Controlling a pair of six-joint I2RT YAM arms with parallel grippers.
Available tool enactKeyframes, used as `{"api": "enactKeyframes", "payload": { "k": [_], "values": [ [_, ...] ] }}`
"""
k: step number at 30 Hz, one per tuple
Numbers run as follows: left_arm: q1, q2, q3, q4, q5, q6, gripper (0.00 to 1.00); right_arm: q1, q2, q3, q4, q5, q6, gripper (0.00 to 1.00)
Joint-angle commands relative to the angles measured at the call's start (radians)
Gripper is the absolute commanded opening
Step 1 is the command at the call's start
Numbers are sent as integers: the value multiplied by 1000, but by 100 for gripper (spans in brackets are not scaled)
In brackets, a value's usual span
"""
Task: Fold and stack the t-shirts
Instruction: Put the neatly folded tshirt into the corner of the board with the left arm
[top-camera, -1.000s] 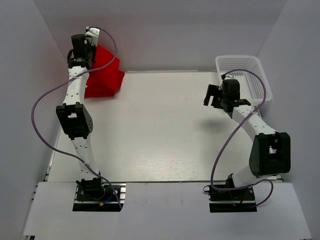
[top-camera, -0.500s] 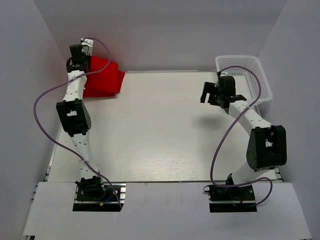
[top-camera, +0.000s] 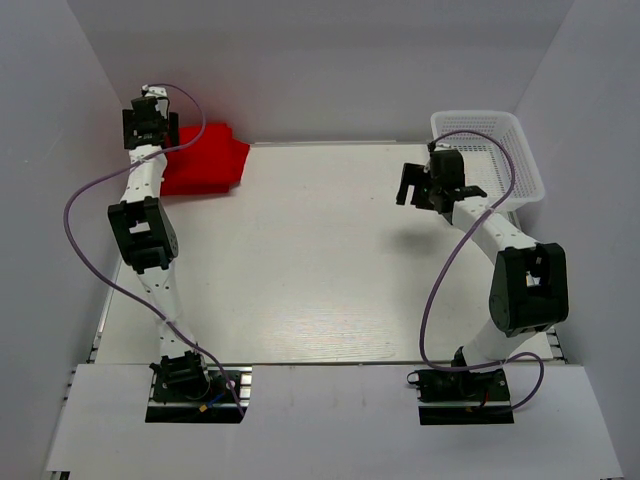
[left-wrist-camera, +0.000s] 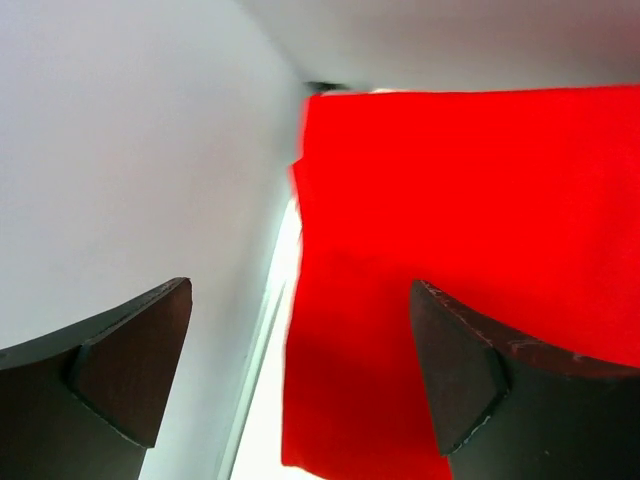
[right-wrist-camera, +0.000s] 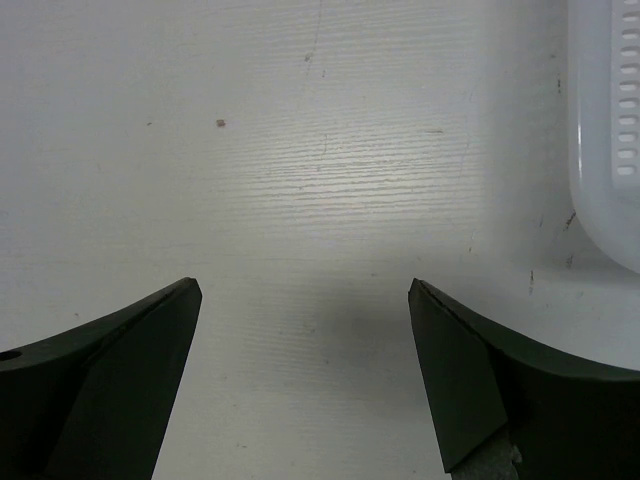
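Note:
Folded bright red t-shirts (top-camera: 205, 160) lie as a flat pile in the table's far left corner, against the back wall. My left gripper (top-camera: 148, 118) hovers over the pile's left end, open, and holds nothing. In the left wrist view the red cloth (left-wrist-camera: 470, 260) fills the right side below the open gripper (left-wrist-camera: 300, 380), with the left wall beside it. My right gripper (top-camera: 425, 185) is open and empty above bare table, just left of the basket; in its wrist view the gripper (right-wrist-camera: 305, 385) frames only the tabletop.
A white plastic mesh basket (top-camera: 520, 135) stands at the far right corner; its rim (right-wrist-camera: 610, 140) shows in the right wrist view. White walls close in the table on the left, back and right.
The left gripper has let go of the red cloth and opened, shifting left and down; the raised fold has dropped flat onto the pile. The right gripper moved slightly left and back.

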Motion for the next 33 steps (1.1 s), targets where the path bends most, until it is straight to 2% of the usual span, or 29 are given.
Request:
{"api": "enactKeyframes", "payload": {
  "k": [1,3,5,11,14,19,21,23,26,28,30,33],
  "values": [
    [6,-14,65,5,-152,-64,100,11,3,52,-17,23,7,90],
    [6,-14,85,-9,-208,-90,100,17,-1,52,-17,27,4,90],
    [6,-52,85,-24,-194,-100,100,22,-9,47,-17,27,4,90],
    [-17,-187,-1,-85,24,-132,100,27,-55,40,-17,35,4,90],
    [-26,-310,-96,-151,258,-207,100,27,-89,15,-11,20,22,90],
    [-81,-607,-562,8,320,-369,100,27,-178,-75,15,-40,28,90],
    [-138,-737,-738,43,354,-431,100,27,-207,-126,8,-48,24,90],
    [-187,-817,-846,85,386,-463,100,28,-259,-173,0,-57,15,90],
    [-341,-958,-1086,114,368,-564,100,28,-335,-261,-2,-63,16,90],
    [-405,-1017,-1174,132,356,-581,100,27,-388,-337,3,-66,31,90],
    [-483,-1074,-1252,132,328,-590,100,25,-437,-378,35,-132,39,90],
    [-543,-1107,-1262,38,182,-609,100,25,-518,-468,35,-123,41,90]
  ]
}}
